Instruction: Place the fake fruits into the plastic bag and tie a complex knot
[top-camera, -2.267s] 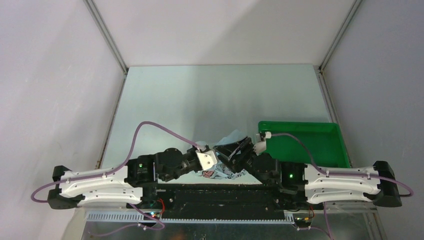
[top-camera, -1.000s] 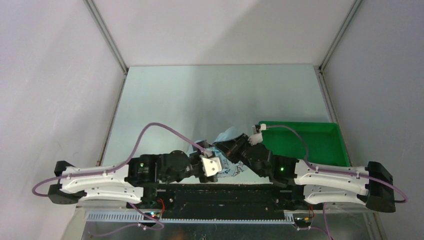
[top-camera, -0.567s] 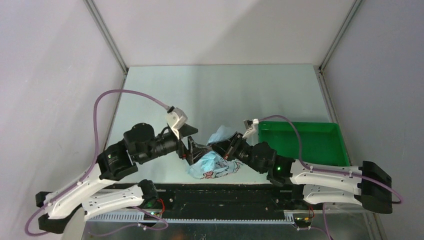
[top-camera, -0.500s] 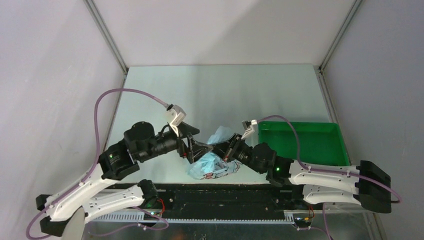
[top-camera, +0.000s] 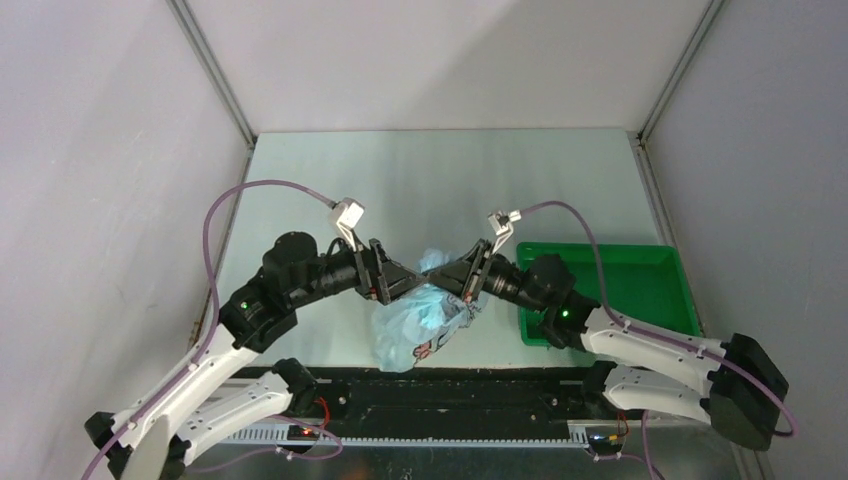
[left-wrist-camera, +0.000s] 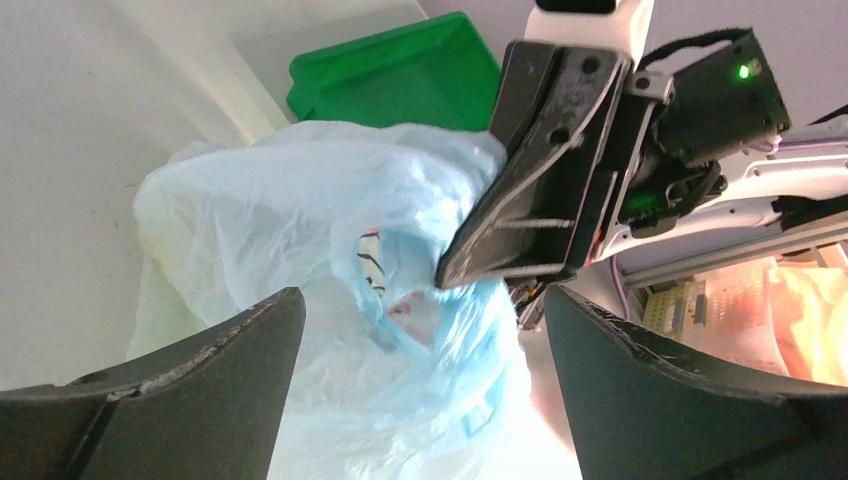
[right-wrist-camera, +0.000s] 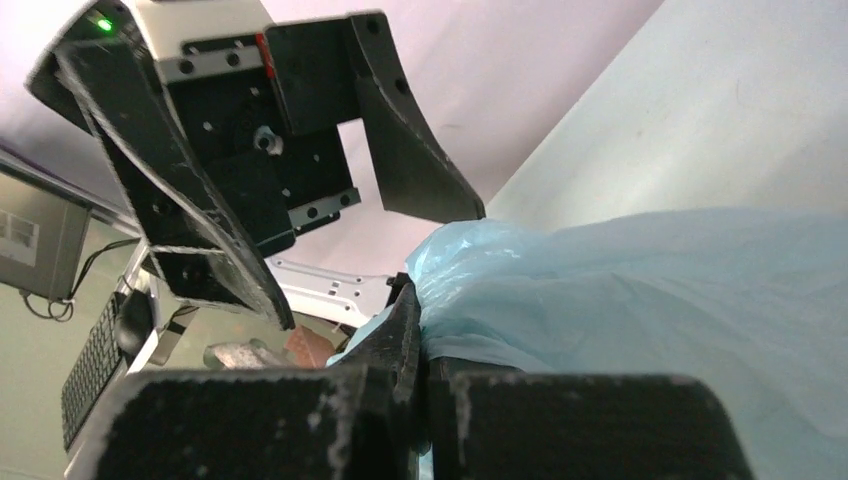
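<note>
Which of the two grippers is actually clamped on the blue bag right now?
The right gripper: its fingers are pressed together with a fold of the plastic bag pinched between them. The left gripper has its fingers wide apart.

Plastic bag (top-camera: 415, 318) mid-frame is a pale see-through blue with a small pink-and-dark print (left-wrist-camera: 395, 300). Tray (top-camera: 640, 280) at right is solid bright green. Arms (top-camera: 650, 345) are white and black, cables (top-camera: 250, 190) purple, tabletop (top-camera: 430, 190) washed-out mint.
</note>
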